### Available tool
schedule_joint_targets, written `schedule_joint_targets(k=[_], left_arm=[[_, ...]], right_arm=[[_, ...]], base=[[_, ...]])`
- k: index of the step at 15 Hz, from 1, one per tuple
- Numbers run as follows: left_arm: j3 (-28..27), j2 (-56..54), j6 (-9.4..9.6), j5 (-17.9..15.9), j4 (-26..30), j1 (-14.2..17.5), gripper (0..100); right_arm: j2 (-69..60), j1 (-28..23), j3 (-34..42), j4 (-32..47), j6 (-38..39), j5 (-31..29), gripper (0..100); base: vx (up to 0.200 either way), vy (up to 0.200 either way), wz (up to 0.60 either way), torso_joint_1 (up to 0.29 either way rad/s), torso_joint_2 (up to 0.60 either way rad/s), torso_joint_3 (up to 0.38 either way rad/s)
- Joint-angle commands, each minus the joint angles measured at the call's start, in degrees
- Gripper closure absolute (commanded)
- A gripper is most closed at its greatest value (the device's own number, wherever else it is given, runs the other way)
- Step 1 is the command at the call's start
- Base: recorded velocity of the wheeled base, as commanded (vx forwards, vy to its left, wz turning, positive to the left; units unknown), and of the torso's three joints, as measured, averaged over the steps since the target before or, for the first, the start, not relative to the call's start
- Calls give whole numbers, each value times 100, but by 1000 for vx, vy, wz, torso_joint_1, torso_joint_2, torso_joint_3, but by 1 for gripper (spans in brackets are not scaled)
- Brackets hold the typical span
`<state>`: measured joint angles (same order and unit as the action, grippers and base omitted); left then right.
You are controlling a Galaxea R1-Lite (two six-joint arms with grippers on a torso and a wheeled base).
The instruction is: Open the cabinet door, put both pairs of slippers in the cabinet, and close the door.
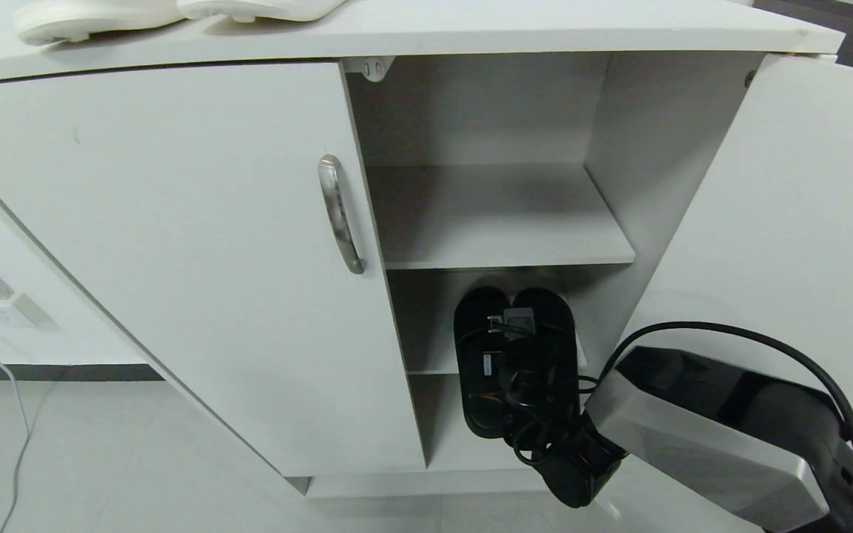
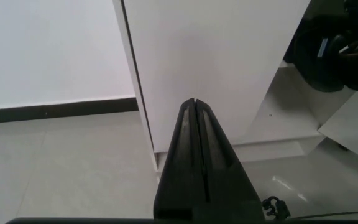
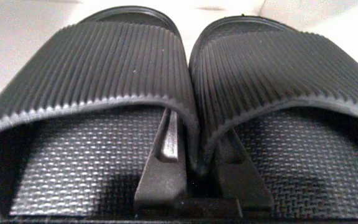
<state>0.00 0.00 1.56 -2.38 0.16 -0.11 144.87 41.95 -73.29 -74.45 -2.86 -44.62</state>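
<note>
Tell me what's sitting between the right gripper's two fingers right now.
The adjoining inner strap edges of the two black slippers, pinched together by the right gripper, with one finger under each strap. The right wrist view shows it.

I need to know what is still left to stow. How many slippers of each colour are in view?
black ribbed rubber slippers: 2, gripped by the right tool at the open side of the white wooden cabinet
white smooth slippers: 2, lying on the cabinet's top
Total: 4
</note>
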Motion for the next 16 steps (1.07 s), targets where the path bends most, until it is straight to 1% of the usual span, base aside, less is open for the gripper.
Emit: schedule_joint_targets(k=[1,3,4,6,7,8,9,10,13,16], left_arm=[[0,9,2,0,2,-7,100],[0,9,2,0,2,-7,100],[0,9,2,0,2,2,100],[0,9,2,0,2,2,100],[0,9,2,0,2,2,100],[0,9,2,27,2,-7,100],[0,0,-7,88,2,2,100],[0,9,-7,80,2,-7,100],[0,9,2,71,2,2,100],[0,0,-7,88,2,2,100]], right_arm=[[50,-117,-414,282,40,14,100],[67,-196,-775,668,84,14,100],[67,-266,-1311,1328,216,14,100],[67,-336,-1891,2057,497,14,100],[85,-389,-2040,2224,533,76,100],[182,-459,-2154,2268,550,243,100],[261,-521,-2304,2294,550,322,100],[349,-574,-2497,2391,541,384,100],[401,-644,-3086,2945,559,682,100],[674,-626,-3218,2954,568,709,100]], base=[[0,0,0,0,0,0],[0,0,0,0,0,0],[0,0,0,0,0,0],[0,0,0,0,0,0],[0,0,0,0,0,0],[0,0,0,0,0,0],[0,0,0,0,0,0],[0,0,0,0,0,0],[0,0,0,0,0,0],[0,0,0,0,0,0]])
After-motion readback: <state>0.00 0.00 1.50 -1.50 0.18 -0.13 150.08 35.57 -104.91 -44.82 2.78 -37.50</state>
